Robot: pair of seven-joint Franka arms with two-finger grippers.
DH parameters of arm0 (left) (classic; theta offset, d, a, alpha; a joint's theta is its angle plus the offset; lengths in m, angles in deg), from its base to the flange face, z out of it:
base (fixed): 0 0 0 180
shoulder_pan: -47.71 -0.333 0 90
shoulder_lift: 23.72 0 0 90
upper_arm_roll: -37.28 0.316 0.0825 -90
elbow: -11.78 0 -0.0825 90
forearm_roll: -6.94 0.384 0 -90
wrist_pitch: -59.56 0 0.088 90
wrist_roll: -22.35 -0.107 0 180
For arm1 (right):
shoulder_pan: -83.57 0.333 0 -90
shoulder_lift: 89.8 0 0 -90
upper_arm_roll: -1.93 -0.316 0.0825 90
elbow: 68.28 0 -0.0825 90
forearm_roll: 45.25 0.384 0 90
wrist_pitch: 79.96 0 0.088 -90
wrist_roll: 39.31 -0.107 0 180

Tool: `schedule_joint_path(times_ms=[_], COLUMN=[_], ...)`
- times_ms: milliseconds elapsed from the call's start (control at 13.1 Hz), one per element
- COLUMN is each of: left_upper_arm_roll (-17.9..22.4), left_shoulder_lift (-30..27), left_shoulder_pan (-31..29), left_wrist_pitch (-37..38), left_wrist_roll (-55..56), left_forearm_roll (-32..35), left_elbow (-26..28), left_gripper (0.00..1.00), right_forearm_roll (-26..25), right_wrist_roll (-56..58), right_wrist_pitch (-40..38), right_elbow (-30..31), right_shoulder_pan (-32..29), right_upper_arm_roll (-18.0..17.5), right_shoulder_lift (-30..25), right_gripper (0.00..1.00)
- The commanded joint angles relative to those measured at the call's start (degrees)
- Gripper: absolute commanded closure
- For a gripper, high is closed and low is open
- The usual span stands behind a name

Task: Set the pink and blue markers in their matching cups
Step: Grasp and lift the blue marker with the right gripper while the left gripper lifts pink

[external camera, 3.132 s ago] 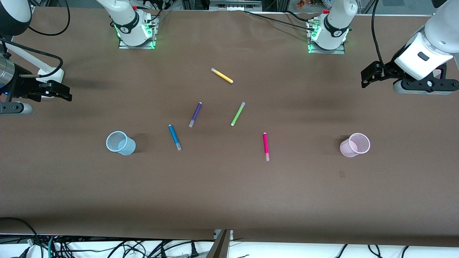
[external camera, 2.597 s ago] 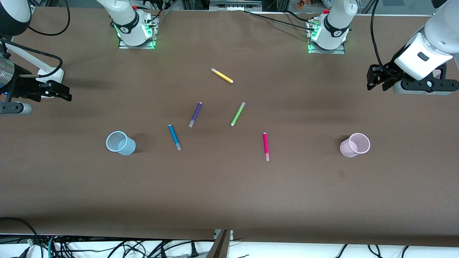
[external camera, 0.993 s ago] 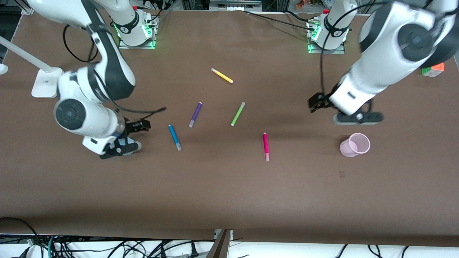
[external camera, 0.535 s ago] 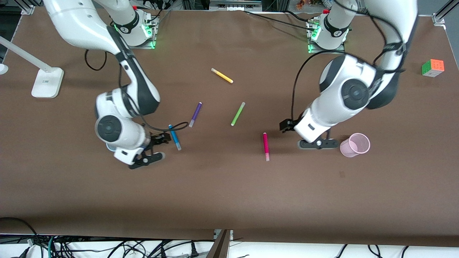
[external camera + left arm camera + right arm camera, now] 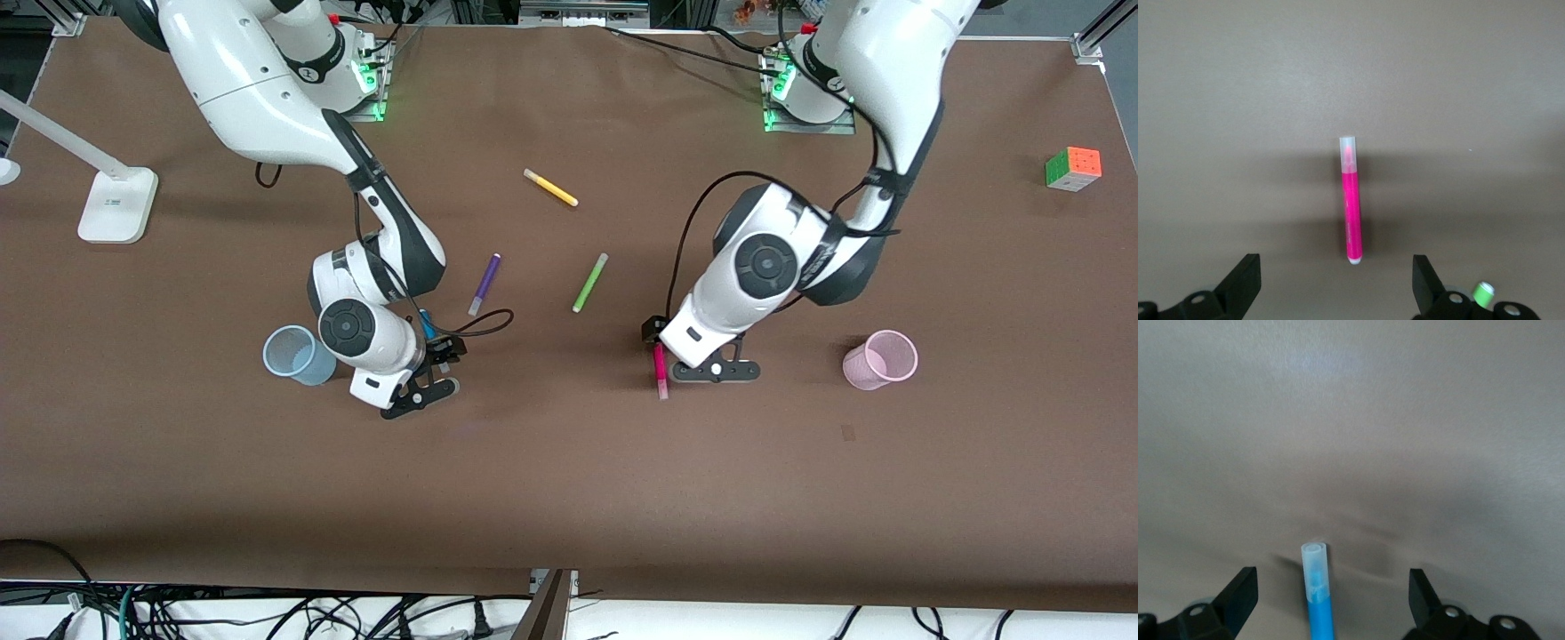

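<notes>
The blue marker point(image 5: 1317, 603) lies on the brown table between the open fingers of my right gripper point(image 5: 1330, 599), its pale cap pointing away from the wrist. In the front view the right gripper point(image 5: 442, 352) covers most of that marker point(image 5: 425, 318). The pale blue cup point(image 5: 299, 355) stands beside it, toward the right arm's end. The pink marker point(image 5: 1351, 207) lies just ahead of my open left gripper point(image 5: 1335, 288). In the front view the left gripper point(image 5: 653, 332) is still well above the marker's upper end point(image 5: 659, 372). The pale pink cup point(image 5: 880, 359) stands toward the left arm's end.
A purple marker point(image 5: 484, 283), a lime-green marker point(image 5: 589, 282) and a yellow marker point(image 5: 550, 188) lie farther from the front camera, between the arms. The green marker's tip shows in the left wrist view point(image 5: 1483, 291). A colour cube point(image 5: 1073, 168) and a white lamp base point(image 5: 116, 206) sit near the table's ends.
Both arms have swung in from the table's ends and come down, the right gripper over the blue marker and the left gripper over the pink marker. The markers and cups have not moved.
</notes>
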Motion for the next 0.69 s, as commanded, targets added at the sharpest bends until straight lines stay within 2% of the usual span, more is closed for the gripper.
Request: schedule_joint_path(times_ms=[0, 153, 229, 382, 458, 611], left_upper_arm_roll=[0.4, 0.4, 0.3, 0.9, 1.0, 1.7], left_shoulder_lift=[3.9, 5.8, 6.8, 8.5, 9.3, 10.7], left_shoulder_pan=[0.5, 0.5, 0.8, 1.3, 1.4, 2.7], left_wrist_pitch=[-3.2, -4.8, -5.0, -5.1, -5.1, -5.2], left_wrist_roll=[0.8, 0.8, 0.9, 0.9, 0.8, 0.9], left_forearm_roll=[2.2, 2.4, 2.5, 2.5, 2.6, 4.1], left_elbow=[-1.6, -1.6, -1.7, -1.9, -2.6, -3.3], left_gripper=[0.0, 0.0, 0.0, 0.0, 0.0, 0.02], right_forearm_roll=[-0.2, -0.2, -0.2, -0.2, -0.2, -0.2], right_wrist_roll=[-0.3, -0.3, -0.3, -0.3, -0.3, -0.3], right_wrist_pitch=[1.6, 1.8, 2.0, 2.7, 2.7, 2.8], right_elbow=[1.3, 1.4, 1.6, 2.1, 2.1, 2.1], right_shoulder_pan=[0.6, 1.0, 1.1, 1.1, 1.1, 1.1], right_upper_arm_roll=[0.3, 0.3, 0.4, 0.3, 0.4, 0.4], right_shoulder_lift=[-0.4, -0.3, -0.1, 0.1, 0.1, 0.0], right_gripper=[0.13, 0.3, 0.42, 0.44, 0.5, 0.8])
